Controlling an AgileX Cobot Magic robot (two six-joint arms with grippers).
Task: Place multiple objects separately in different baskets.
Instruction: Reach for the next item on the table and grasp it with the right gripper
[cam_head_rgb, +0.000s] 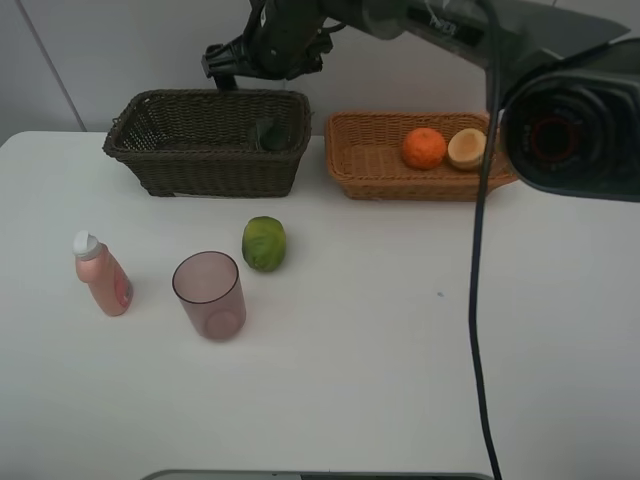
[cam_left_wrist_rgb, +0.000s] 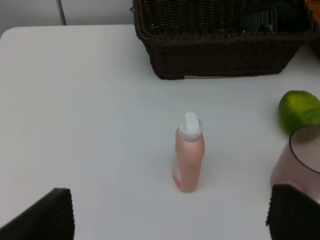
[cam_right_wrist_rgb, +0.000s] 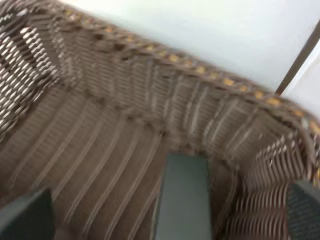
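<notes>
Right gripper (cam_right_wrist_rgb: 166, 212) spread over the grey bottle (cam_right_wrist_rgb: 184, 185) inside the dark basket (cam_head_rgb: 200, 162), far left; left gripper (cam_left_wrist_rgb: 170, 216) spread near the pink bottle (cam_left_wrist_rgb: 189, 160)

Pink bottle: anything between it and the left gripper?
Nothing visible. Only bare table lies between the open left gripper and the upright pink bottle; the mauve cup stands off to the side.

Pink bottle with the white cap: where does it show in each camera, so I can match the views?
Exterior high: pink bottle stands at the left of the table, left of the mauve cup.
Left wrist: upright near the picture's middle.
Right wrist: not in it.
Shared landmark: the dark brown basket, seen in all three.
</notes>
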